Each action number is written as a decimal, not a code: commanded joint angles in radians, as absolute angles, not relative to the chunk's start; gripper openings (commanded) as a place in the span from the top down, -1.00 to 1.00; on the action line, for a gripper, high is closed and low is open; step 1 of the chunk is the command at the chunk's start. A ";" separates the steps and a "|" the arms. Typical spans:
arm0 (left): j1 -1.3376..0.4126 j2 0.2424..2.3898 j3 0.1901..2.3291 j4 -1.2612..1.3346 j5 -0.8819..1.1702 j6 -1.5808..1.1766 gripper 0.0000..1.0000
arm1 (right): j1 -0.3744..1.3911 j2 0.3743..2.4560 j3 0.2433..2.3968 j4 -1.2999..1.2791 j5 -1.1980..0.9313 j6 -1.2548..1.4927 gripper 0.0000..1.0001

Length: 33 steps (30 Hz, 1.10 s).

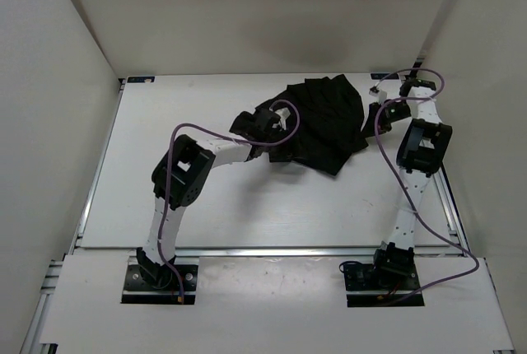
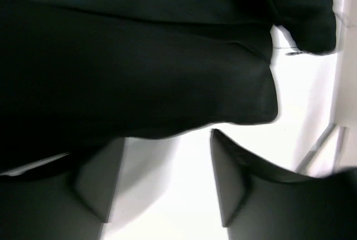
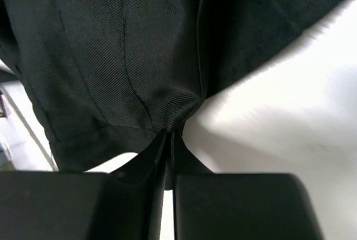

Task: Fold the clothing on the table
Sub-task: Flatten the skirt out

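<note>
Pinched shut, the right gripper [image 3: 170,135] clamps a bunched edge of the black, pleated, soft fabric clothing [image 1: 325,123] at its 3 o'clock side. The garment lies crumpled toward 1 o'clock on the flat white rectangular tabletop [image 1: 165,206]. At its 9 o'clock edge the left gripper [image 2: 167,137] stands wide, with the fabric just beyond its tips and not clasped.

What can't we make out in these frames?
- Top view: the clothing left edge, hidden under the left gripper.
- Left wrist view: clothing's outline, cut off by the frame edges.
- Right wrist view: layers pinched by the right gripper; folds hide them.
</note>
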<state>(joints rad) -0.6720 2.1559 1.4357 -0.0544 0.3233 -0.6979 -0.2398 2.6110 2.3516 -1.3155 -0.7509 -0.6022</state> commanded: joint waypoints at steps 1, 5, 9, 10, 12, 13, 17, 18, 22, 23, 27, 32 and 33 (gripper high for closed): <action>-0.751 2.054 1.391 0.032 0.420 -0.698 -0.84 | -0.219 2.574 2.312 -1.339 -0.779 -0.597 0.91; -0.827 1.990 1.326 0.133 0.422 -0.689 -0.98 | -0.187 2.516 2.205 -1.339 -0.814 -0.601 1.00; -0.842 1.988 1.338 0.162 0.367 -0.719 -0.98 | -0.160 2.474 2.155 -1.327 -0.861 -0.578 1.00; -0.839 1.990 1.327 0.184 0.374 -0.765 -0.97 | -0.158 2.465 2.154 -1.325 -0.867 -0.568 1.00; -0.831 1.999 1.331 0.206 0.347 -0.802 -0.97 | -0.149 2.464 2.161 -1.324 -0.874 -0.569 1.00; -0.841 2.008 1.342 0.180 0.331 -0.805 -0.97 | -0.146 2.464 2.164 -1.327 -0.874 -0.569 1.00; -0.842 1.985 1.303 0.160 0.253 -0.842 -0.98 | -0.132 2.457 2.169 -1.321 -0.876 -0.569 1.00; -0.839 1.967 1.272 0.176 0.249 -0.848 -0.97 | -0.129 2.456 2.178 -1.327 -0.874 -0.568 1.00; -0.821 1.907 1.201 0.121 0.190 -0.825 -0.97 | -0.132 2.461 2.174 -1.315 -0.883 -0.558 1.00; -0.821 1.895 1.189 0.089 0.183 -0.827 -0.97 | -0.132 2.464 2.177 -1.318 -0.884 -0.555 1.00; -0.812 1.861 1.134 0.069 0.104 -0.874 -0.97 | -0.132 2.467 2.181 -1.321 -0.881 -0.558 1.00; -0.792 1.798 1.060 0.142 0.060 -0.940 -0.98 | -0.132 2.468 2.174 -1.322 -0.885 -0.564 1.00; -0.785 1.790 1.034 0.172 0.054 -0.975 -0.97 | -0.130 2.465 2.174 -1.325 -0.884 -0.565 1.00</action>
